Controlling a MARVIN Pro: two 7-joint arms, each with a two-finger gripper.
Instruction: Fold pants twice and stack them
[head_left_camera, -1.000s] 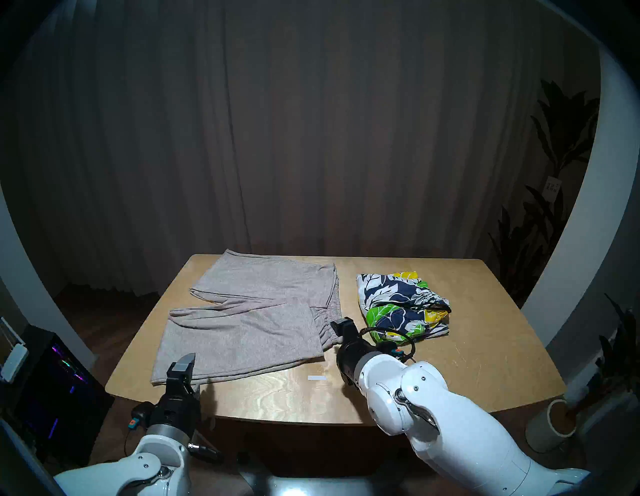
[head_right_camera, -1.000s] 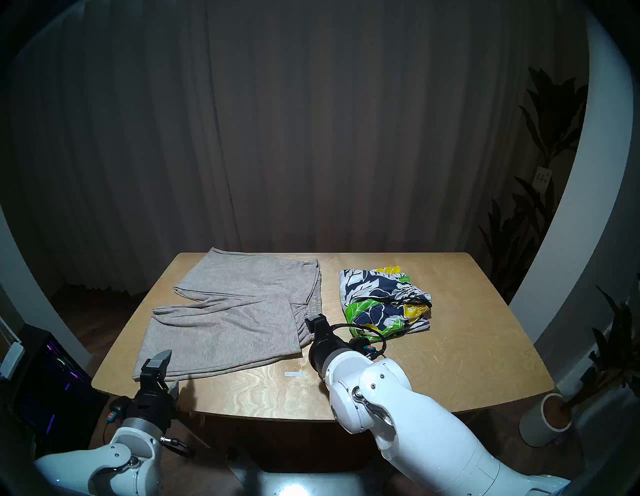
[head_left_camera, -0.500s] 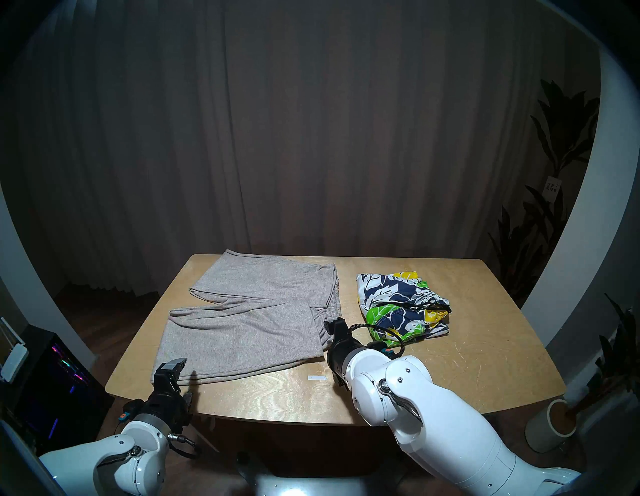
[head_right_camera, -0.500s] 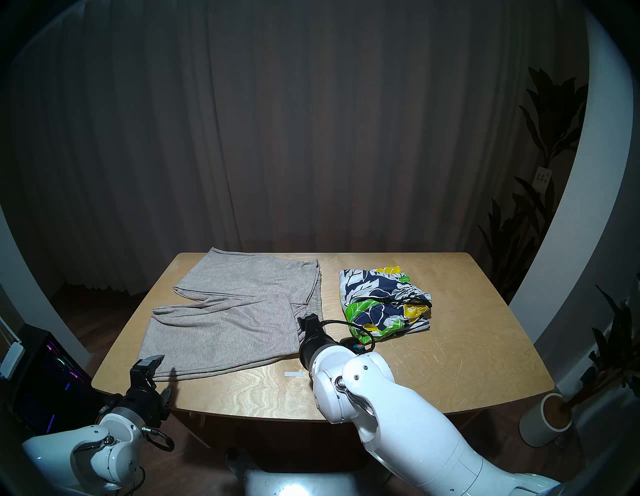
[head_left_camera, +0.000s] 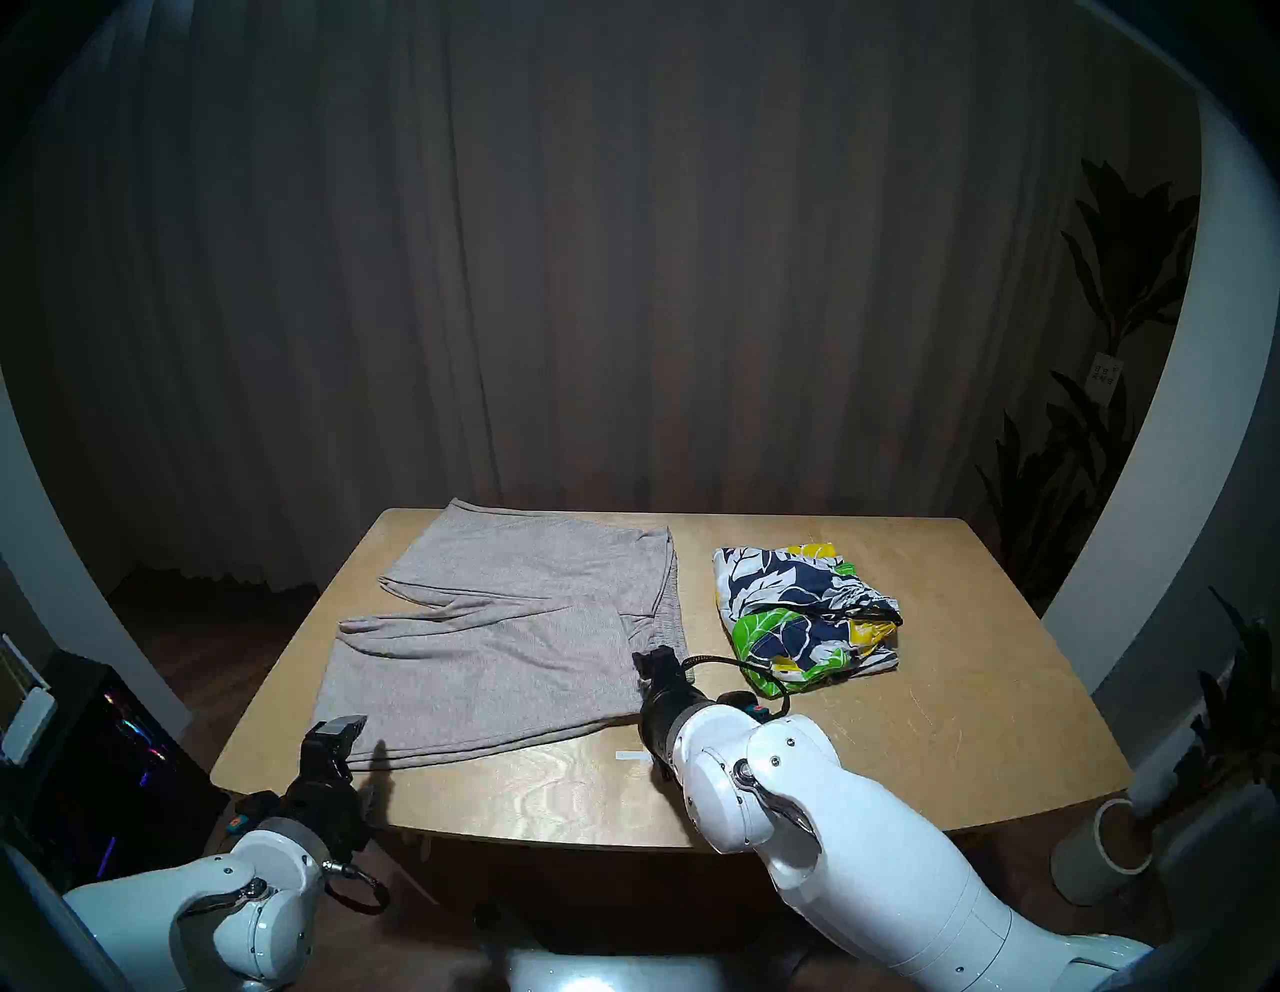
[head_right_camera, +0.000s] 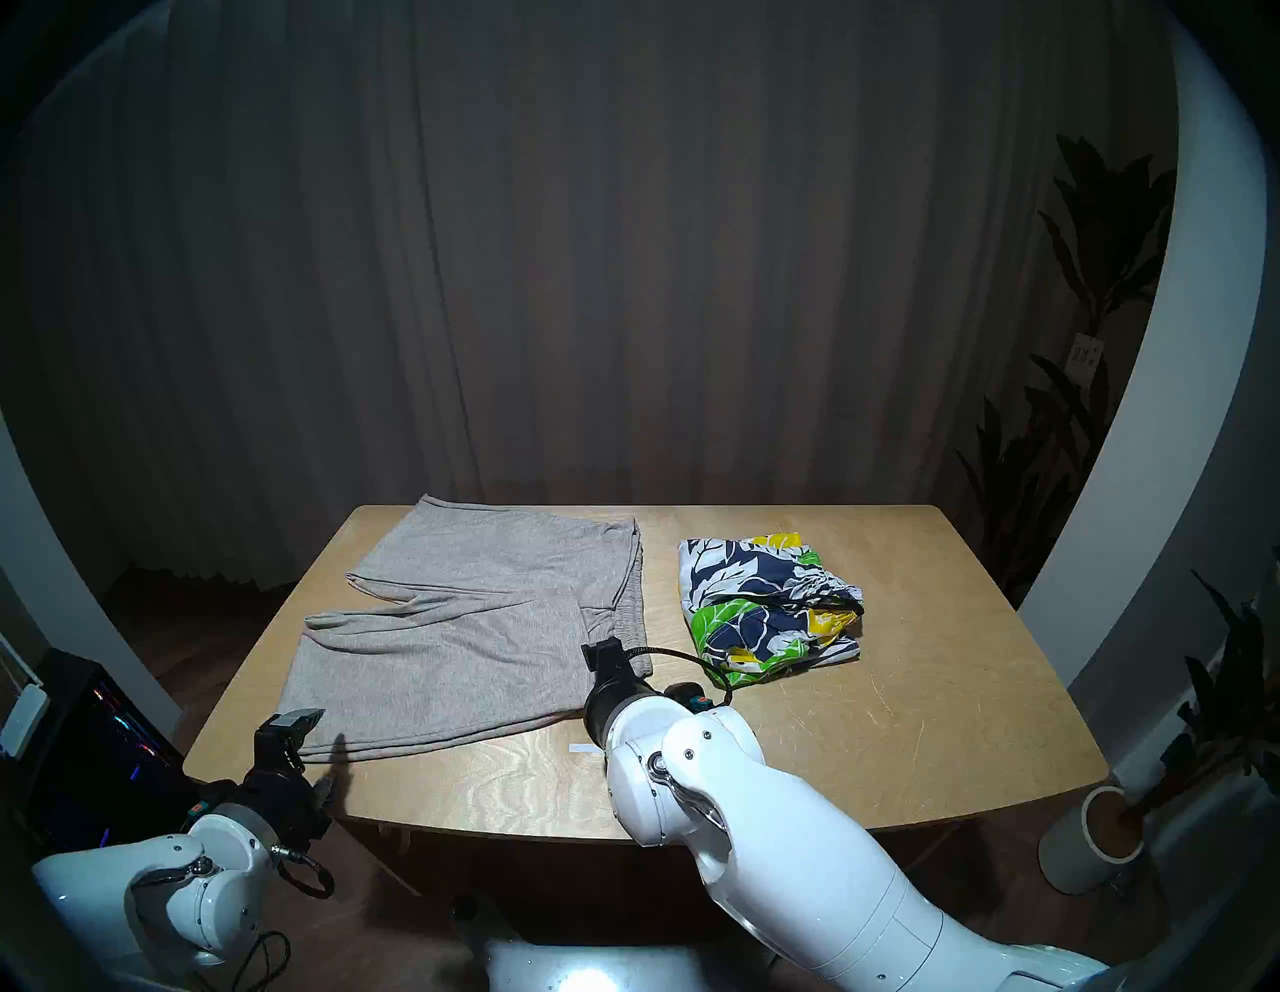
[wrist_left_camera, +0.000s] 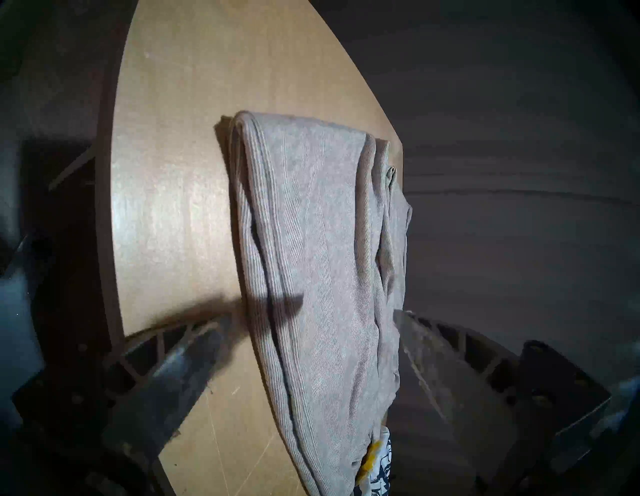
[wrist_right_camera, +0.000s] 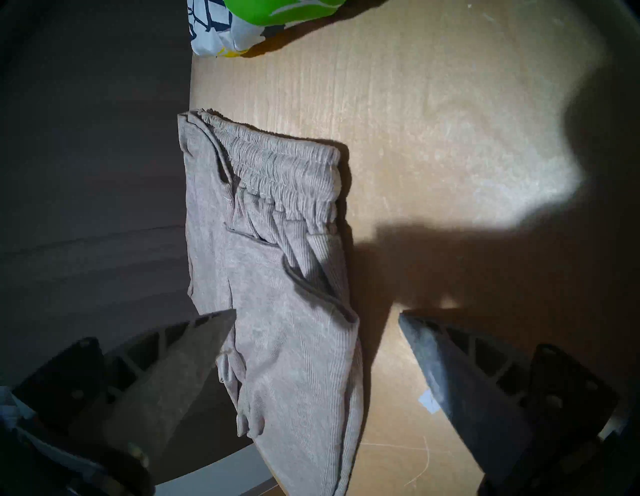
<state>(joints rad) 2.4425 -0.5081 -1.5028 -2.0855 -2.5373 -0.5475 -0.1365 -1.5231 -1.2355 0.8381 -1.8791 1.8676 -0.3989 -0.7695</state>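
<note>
Glossy white rounded arm links with silver screws, black wrists, looping black cables.

Home room, curtain, potted plants, wooden table

Both arms shifted leftward: left fingers lower, right fingers over grey pants.

Two garments on the wooden table. Toward 10 o'clock from the table's middle, grey-beige knit pants, lying flat, both legs doubled back over themselves (near leg panel lapping the far one), gathered elastic waistband at the 3 o'clock end, fold edges at 9 o'clock. Toward 2 o'clock, just beside that waistband yet apart from it, floral shorts in navy, white, green and yellow, loosely bundled, black drawstring showing on top.
</note>
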